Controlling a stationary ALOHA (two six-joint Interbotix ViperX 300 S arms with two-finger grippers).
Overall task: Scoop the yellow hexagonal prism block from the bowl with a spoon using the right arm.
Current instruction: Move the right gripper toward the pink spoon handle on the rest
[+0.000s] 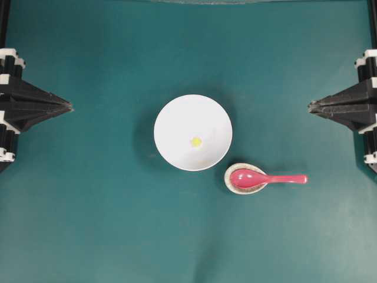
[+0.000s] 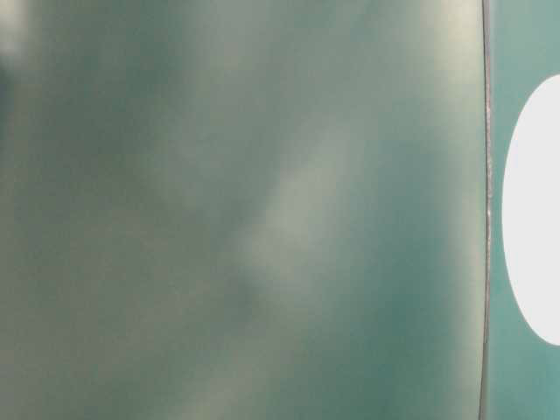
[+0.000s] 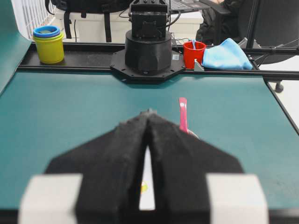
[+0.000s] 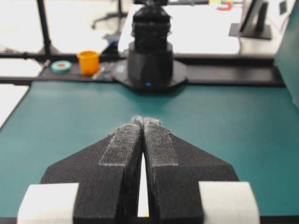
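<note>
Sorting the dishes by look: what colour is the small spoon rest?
Speckled beige; the small oval spoon rest shows best in the overhead view.

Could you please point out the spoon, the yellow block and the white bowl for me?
spoon [image 1: 268, 178], overhead view, on its handle.
yellow block [image 1: 196, 141], overhead view, on its top face.
white bowl [image 1: 177, 118], overhead view, on its bare inner wall.

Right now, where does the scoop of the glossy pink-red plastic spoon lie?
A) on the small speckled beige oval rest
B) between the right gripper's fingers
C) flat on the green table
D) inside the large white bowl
A: the overhead view shows the spoon's scoop sitting on the speckled rest, beside the white bowl.
</note>
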